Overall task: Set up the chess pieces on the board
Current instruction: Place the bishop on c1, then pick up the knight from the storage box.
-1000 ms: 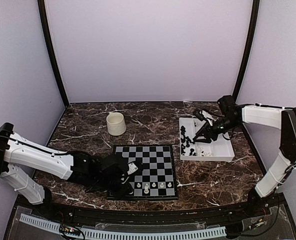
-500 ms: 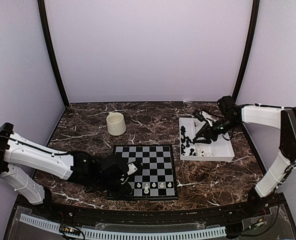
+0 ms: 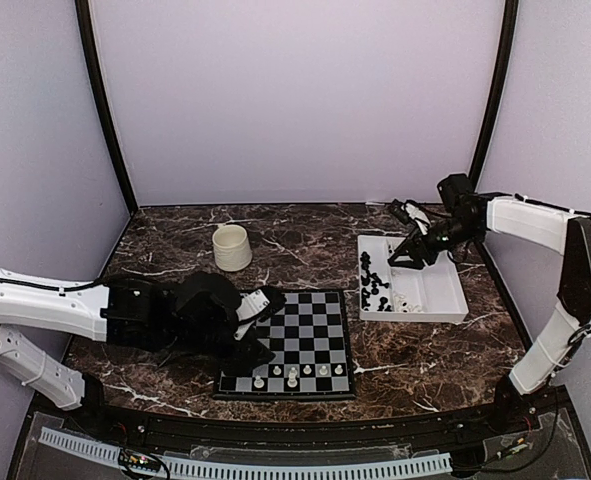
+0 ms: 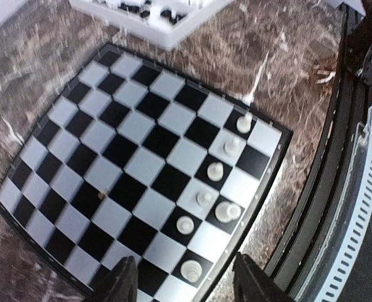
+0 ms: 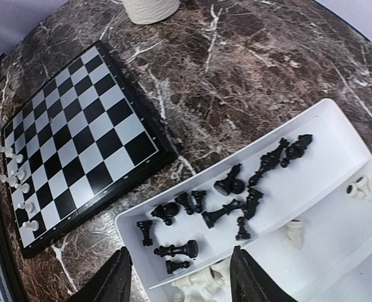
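The board [image 3: 293, 335] lies in front of my left arm, with several white chess pieces [image 3: 292, 378] standing along its near edge. In the left wrist view those white pieces [image 4: 215, 170] line the board's [image 4: 129, 163] edge rows. My left gripper [image 4: 187, 284] hangs open above the end one [image 4: 191, 272] without touching it. In the top view the left gripper [image 3: 260, 322] hovers over the board's left side. My right gripper [image 3: 409, 257] is open and empty over the white tray [image 3: 445, 315]. Below the right gripper [image 5: 182, 283], loose black pieces [image 5: 230, 185] and white pieces [image 5: 294, 231] lie in the tray [image 5: 337, 157].
A white cup [image 3: 232, 247] stands behind the board on the dark marble table [image 3: 175, 250]. The tray sits to the right of the board. A black rail and a white perforated strip [image 3: 275, 467] run along the table's near edge. Lilac walls close in the sides and back.
My left gripper opened and rose from the board's near-left corner, leaving a white piece standing there. My right gripper lifted slightly toward the back of the tray.
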